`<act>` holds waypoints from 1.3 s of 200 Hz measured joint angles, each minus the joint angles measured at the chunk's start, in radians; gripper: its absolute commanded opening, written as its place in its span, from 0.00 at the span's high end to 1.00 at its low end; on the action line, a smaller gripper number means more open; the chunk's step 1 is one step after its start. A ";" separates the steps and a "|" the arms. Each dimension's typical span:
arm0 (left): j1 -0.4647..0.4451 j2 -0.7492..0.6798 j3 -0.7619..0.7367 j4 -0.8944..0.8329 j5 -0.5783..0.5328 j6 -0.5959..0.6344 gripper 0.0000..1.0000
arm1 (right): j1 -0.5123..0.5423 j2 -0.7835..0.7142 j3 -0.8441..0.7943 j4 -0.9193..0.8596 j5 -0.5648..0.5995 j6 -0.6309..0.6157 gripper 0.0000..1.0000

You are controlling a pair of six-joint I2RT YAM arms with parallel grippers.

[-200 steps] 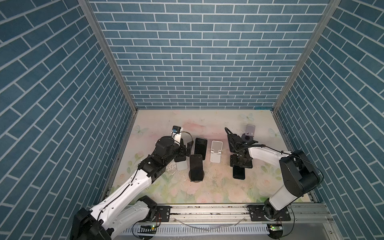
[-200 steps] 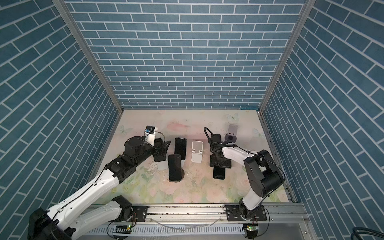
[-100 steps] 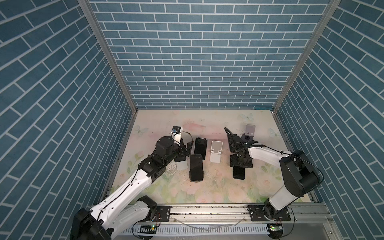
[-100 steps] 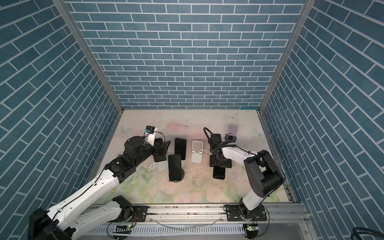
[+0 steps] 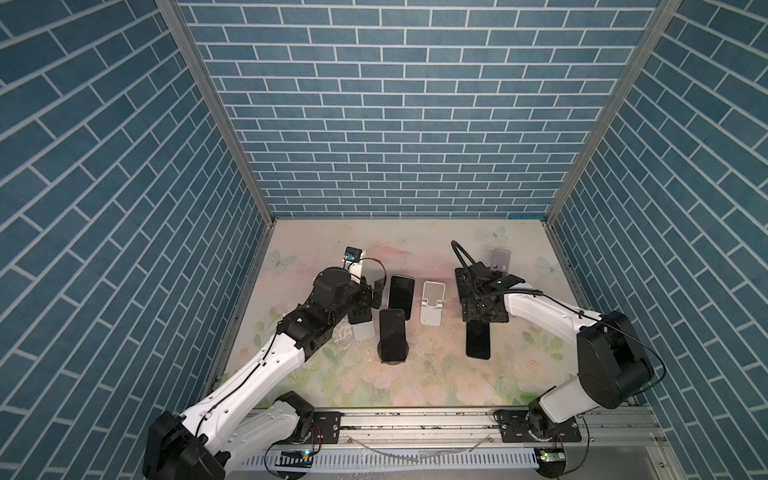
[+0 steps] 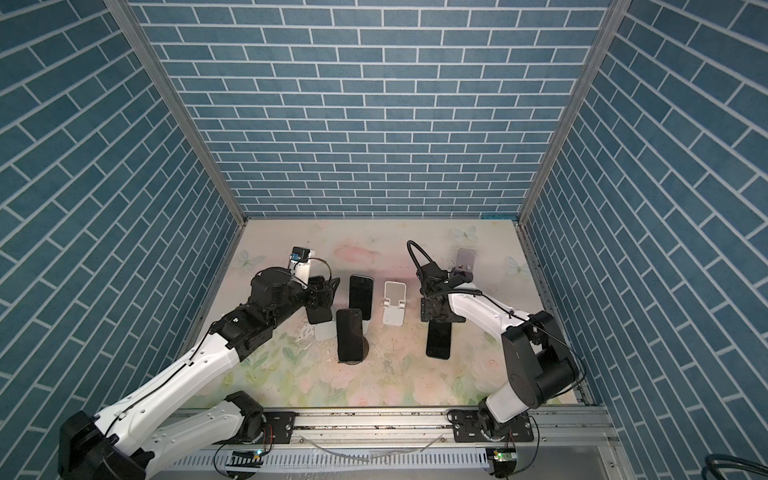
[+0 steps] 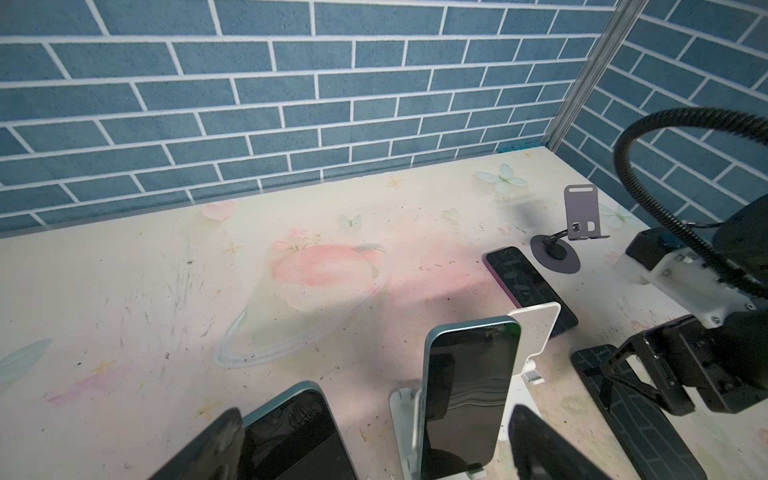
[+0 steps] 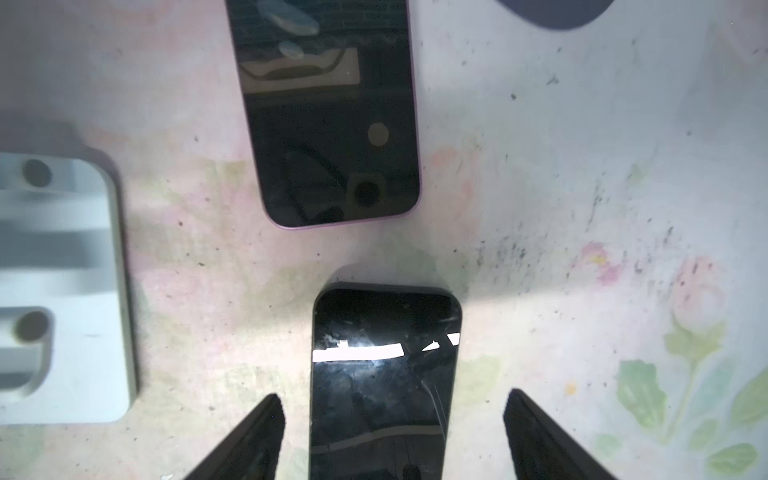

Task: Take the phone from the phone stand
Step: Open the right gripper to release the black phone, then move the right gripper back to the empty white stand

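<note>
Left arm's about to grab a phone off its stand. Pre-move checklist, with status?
1. Left gripper jaws open: ok.
2. Teal-edged phone seated in white stand: ok.
3. Phone centred between jaws: not ok, hugs one jaw.
4. Neighbouring phone clear of other jaw: cannot tell, jaw overlaps it in the left wrist view.
5. Right gripper open, black phone flat on table, unheld: ok.
6. Jaws deep enough to pinch: cannot tell.

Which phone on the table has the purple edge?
The purple-edged phone lies flat just ahead of the right gripper; the black-edged phone sits between its fingers.
</note>
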 measured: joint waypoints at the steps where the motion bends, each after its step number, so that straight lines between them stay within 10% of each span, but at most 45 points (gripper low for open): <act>1: 0.000 0.000 0.000 -0.001 0.000 0.000 0.00 | 0.000 -0.001 0.000 0.000 0.000 0.000 0.16; 260: 0.000 0.034 0.084 -0.037 -0.036 0.000 0.01 | 0.225 0.052 0.275 0.103 0.008 -0.040 0.13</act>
